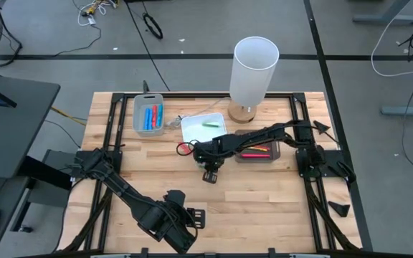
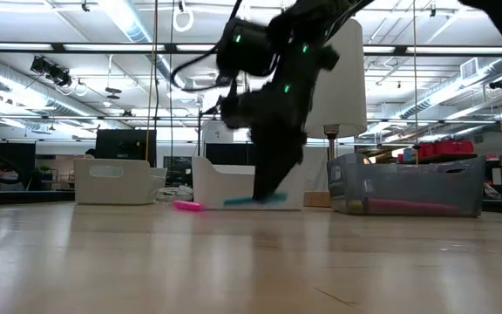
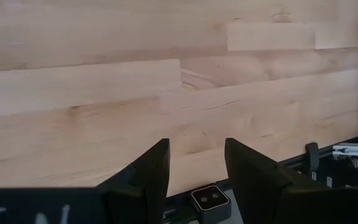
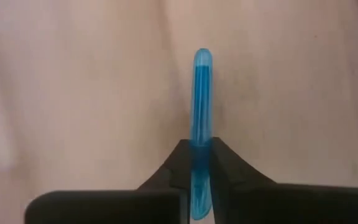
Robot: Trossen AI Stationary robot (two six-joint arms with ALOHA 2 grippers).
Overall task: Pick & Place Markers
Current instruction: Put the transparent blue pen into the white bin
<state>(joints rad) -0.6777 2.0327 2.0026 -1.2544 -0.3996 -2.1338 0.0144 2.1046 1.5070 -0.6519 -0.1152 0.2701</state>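
The pale, planked wooden table (image 1: 264, 193) carries a tall white cylinder lamp (image 1: 254, 70). The right gripper (image 4: 201, 163), low over mid-table, is clamped on a slim translucent blue marker (image 4: 201, 99) — round-tipped, its long axis running straight out between the fingers. The left gripper (image 3: 197, 165) waits near the front edge — fingers apart.

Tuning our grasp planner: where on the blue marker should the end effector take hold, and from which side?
Probably mid-barrel, from above. The blue marker is a thin straight stick held just above the table, so its long sides sit exposed. The right end effector is shut across its barrel like that; the left end effector rests open.
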